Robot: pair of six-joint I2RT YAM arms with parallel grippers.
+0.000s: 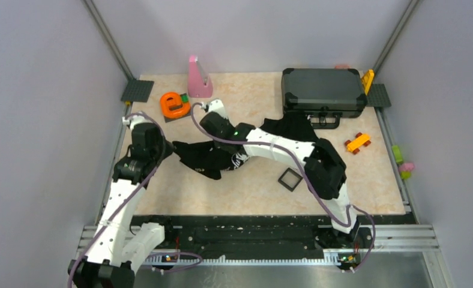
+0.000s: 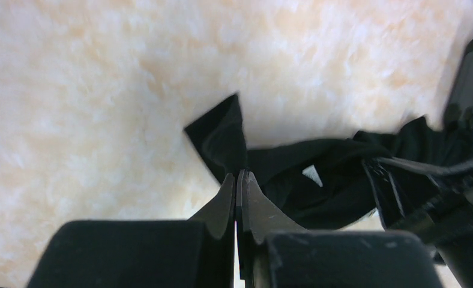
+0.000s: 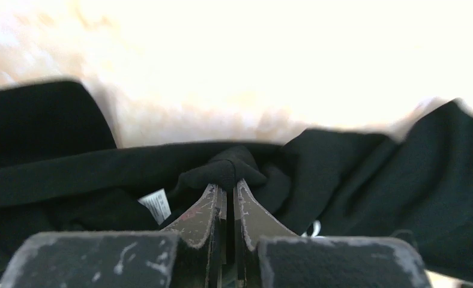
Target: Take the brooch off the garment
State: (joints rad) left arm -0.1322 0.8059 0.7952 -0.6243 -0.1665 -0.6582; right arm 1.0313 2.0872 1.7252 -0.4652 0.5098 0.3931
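White links (image 1: 117,210), black joints (image 1: 327,171), purple cables (image 1: 193,120), scuffed right claw (image 3: 228,193)

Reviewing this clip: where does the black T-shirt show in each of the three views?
Top external: the garment lies crumpled mid-table, partly under the right arm.
Left wrist: garment at centre and right, its corner pinched in the left gripper.
Right wrist: garment across the lower half, a fold pinched in the right gripper.
Shared landmark: the beige table.
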